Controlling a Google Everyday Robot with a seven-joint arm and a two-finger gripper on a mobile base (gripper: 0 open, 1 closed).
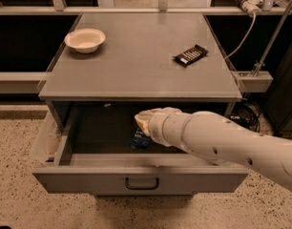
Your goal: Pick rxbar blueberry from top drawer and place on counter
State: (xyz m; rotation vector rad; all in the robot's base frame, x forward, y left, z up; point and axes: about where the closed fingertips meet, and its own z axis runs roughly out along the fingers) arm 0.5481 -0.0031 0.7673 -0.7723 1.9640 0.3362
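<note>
Speckled floor surrounds the grey desk (136,70), which bears a bowl (85,39) and a black bar (190,55). My tool (143,125) sits inside the open top drawer (141,178), just above the rxbar blueberry (139,141); whether it grips I cannot tell. Step: pick. Next, I judge, a secure lift past the desk edge.

Largely masked by own wrist: gripper (144,126), inside top drawer (88,178) near its middle. Partly covered beneath it: rxbar blueberry (139,142), print illegible. Cut off at right picture edge: arm (241,144).
</note>
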